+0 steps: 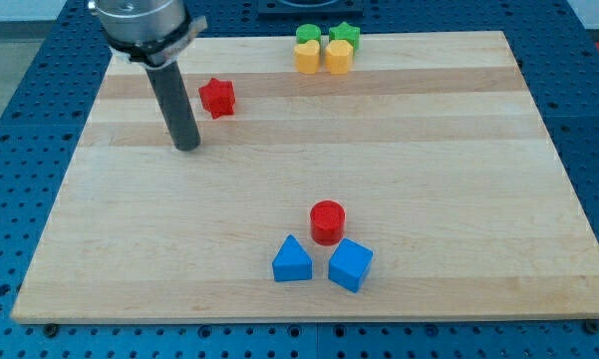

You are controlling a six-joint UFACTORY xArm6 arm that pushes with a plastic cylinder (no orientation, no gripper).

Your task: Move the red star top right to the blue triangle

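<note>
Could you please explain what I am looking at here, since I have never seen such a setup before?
It is one robot arm ending in a dark rod; nothing is held, it only pushes. My tip rests on the wooden board, just to the view's left of the red star, apart from it. A single camera looks down at the board. Near the view's bottom lie a blue triangle, a blue cube and a red cylinder. At the top sit two green blocks and two yellow ones.
</note>
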